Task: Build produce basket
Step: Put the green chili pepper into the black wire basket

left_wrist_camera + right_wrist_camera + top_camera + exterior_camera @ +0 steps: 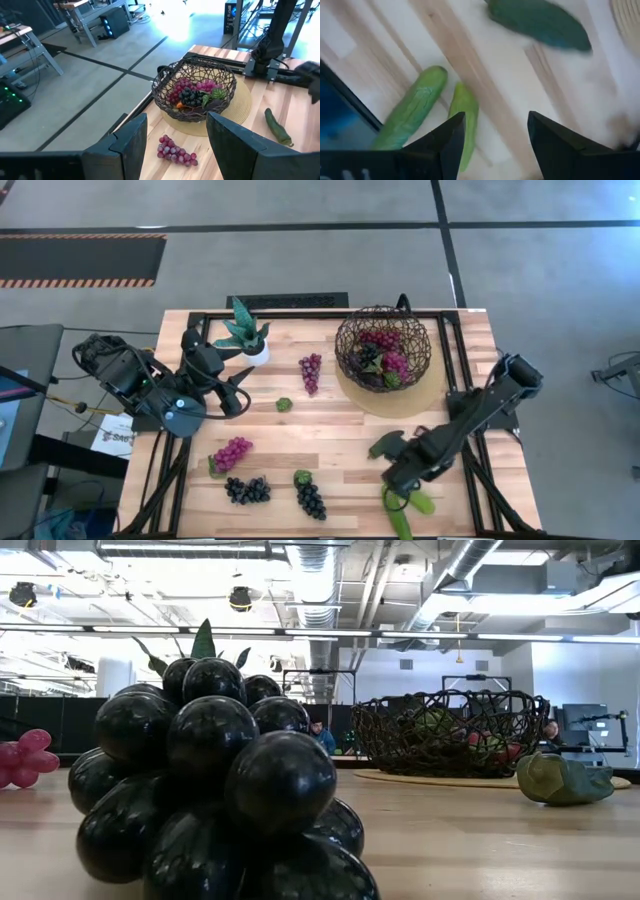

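Note:
The basket (383,347), a dark wire bowl, stands on a tan disc (415,402) at the far right and holds magenta and black grapes and green pieces (192,95). On the table lie a purple bunch (311,372), a magenta bunch (232,452), two black bunches (248,489) (310,498), a dark green cucumber (385,445) and two light green cucumbers (410,117) (465,120). My right gripper (495,145) points down, open, above the table beside the light cucumbers, touching nothing. My left gripper (175,145) waits open, raised at the left.
A small potted plant (245,335) stands at the far left and a small green piece (284,404) lies at the centre. The near black bunch (210,790) fills the low view. Bare wood shows in the table's middle.

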`<act>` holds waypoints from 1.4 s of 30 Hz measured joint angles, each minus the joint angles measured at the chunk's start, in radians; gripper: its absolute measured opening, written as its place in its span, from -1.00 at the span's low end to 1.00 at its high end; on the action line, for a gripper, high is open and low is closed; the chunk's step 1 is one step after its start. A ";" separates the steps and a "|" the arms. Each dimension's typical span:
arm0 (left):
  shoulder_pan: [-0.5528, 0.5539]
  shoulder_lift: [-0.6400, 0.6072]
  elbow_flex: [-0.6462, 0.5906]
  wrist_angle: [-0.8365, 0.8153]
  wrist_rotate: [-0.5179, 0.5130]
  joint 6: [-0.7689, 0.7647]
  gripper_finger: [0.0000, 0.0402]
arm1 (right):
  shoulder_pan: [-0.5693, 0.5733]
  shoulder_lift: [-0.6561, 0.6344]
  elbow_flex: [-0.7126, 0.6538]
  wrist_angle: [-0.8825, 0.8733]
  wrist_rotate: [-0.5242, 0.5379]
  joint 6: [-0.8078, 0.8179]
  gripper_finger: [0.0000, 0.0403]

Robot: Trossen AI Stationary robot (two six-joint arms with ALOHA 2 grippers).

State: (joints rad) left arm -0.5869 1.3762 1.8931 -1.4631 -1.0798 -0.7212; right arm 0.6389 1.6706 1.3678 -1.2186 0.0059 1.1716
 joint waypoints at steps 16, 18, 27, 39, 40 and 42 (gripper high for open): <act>0.000 0.000 0.000 -0.005 0.000 0.000 -0.04 | -0.210 0.070 0.002 0.218 -0.014 -0.747 0.16; 0.000 0.000 0.000 -0.006 0.000 0.000 -0.04 | -0.220 0.070 0.002 0.238 -0.038 -0.780 0.16; 0.000 0.000 0.000 -0.023 0.002 0.001 -0.04 | -0.206 0.094 0.001 0.261 -0.094 -0.849 0.16; 0.000 0.000 0.000 -0.028 0.024 -0.001 -0.04 | -0.204 0.211 0.001 0.273 -0.090 -0.964 0.16; 0.000 0.000 0.000 -0.029 0.024 -0.006 -0.04 | -0.205 0.221 0.002 0.282 -0.090 -0.971 0.16; 0.000 0.000 0.000 -0.030 0.024 -0.007 -0.04 | -0.211 0.241 0.001 0.289 -0.085 -0.990 0.16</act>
State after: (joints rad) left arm -0.5873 1.3766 1.8931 -1.4934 -1.0554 -0.7280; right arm 0.4280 1.9121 1.3688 -0.9299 -0.0793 0.1814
